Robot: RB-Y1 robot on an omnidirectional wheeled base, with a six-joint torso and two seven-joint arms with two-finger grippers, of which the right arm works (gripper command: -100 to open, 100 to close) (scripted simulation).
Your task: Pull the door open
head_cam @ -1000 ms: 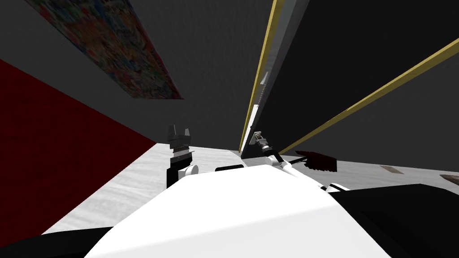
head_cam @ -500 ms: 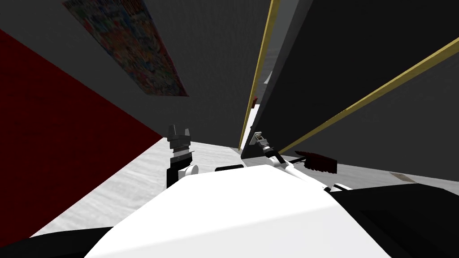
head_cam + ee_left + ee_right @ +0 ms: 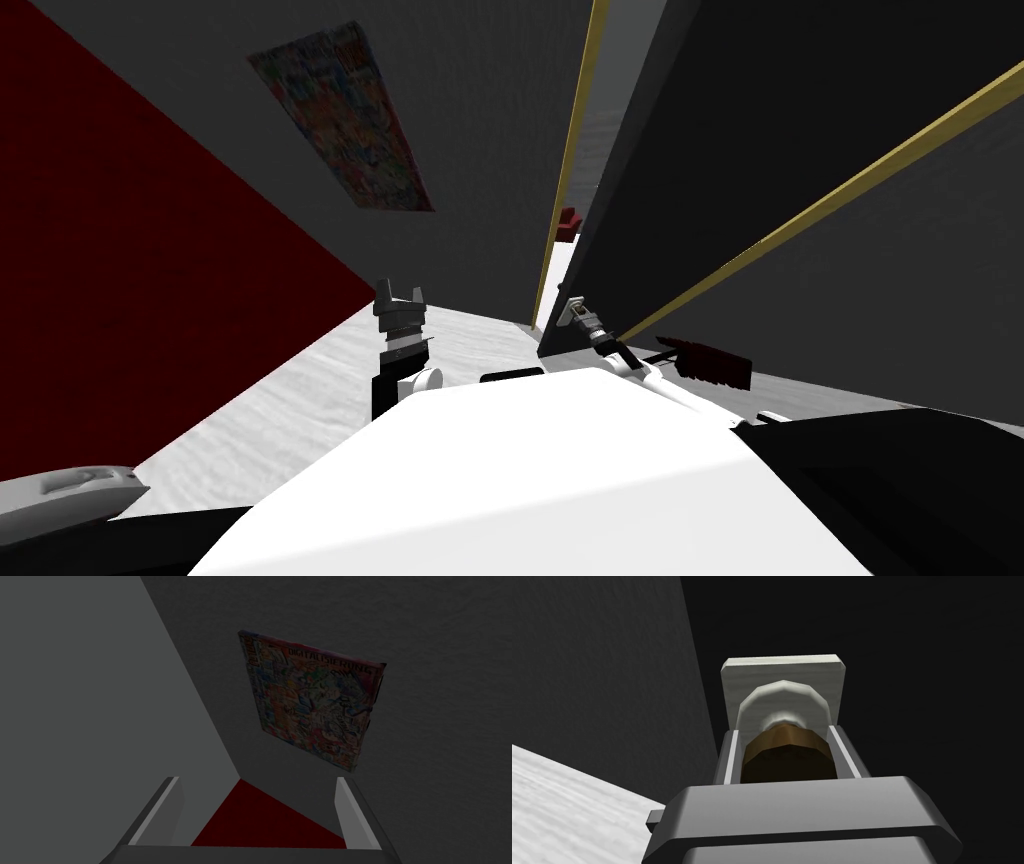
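A dark door (image 3: 760,150) stands ajar at the right of the head view, its free edge by a yellow-trimmed frame (image 3: 570,150). My right gripper (image 3: 575,312) is shut on the door's brown knob (image 3: 786,748), which sits on a pale round rose and square plate (image 3: 784,678); the fingers (image 3: 730,756) press the knob's sides. The gap between door and frame shows light floor and a small red thing (image 3: 568,224) beyond. My left gripper (image 3: 399,298) is raised to the left of the door, open, with nothing between its fingers (image 3: 345,806).
A colourful poster (image 3: 345,120) hangs on the grey wall left of the doorway. A dark red wall (image 3: 130,280) runs along the left. A red-bristled brush-like thing (image 3: 712,362) lies on the floor at the right, near the door's foot. A pale grey object (image 3: 65,490) shows at the lower left.
The door has swung further open, widening the gap at the frame. The whole head view has shifted right across wall and poster: I have turned or moved. The right gripper stays shut on the knob.
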